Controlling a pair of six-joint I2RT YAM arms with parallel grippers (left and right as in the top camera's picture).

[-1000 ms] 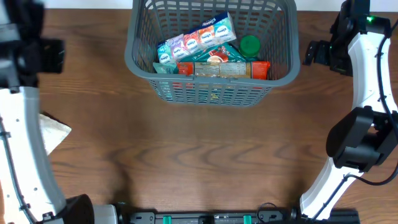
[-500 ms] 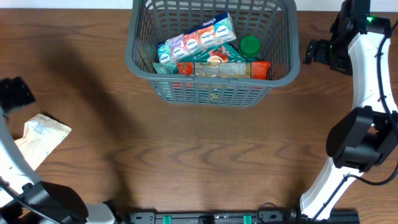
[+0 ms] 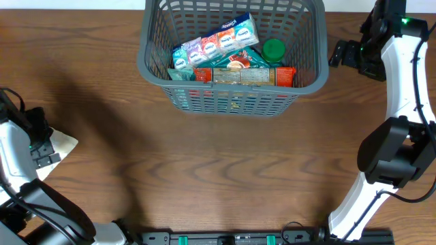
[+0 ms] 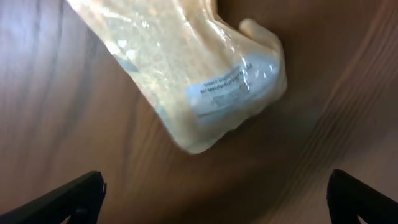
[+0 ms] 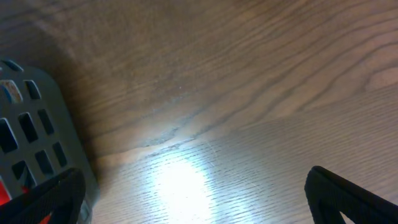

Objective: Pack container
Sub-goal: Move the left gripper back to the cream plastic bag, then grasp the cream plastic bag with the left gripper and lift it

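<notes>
The dark grey slotted container stands at the far middle of the table and holds several snack packs, a long orange packet and a green lid; its wall also shows in the right wrist view. A clear bag of pale grain with a white label lies on the table at the left edge, partly under my left arm in the overhead view. My left gripper is open and empty just above the bag. My right gripper is open and empty, hovering over the table just right of the container.
The table is brown wood. A bright glare patch lies on the table under the right gripper. The right arm stands along the right edge. The left arm stands at the left edge.
My left arm has swung down from the far left and now sits over the bag, covering most of it in the overhead view. The right arm has barely moved.
</notes>
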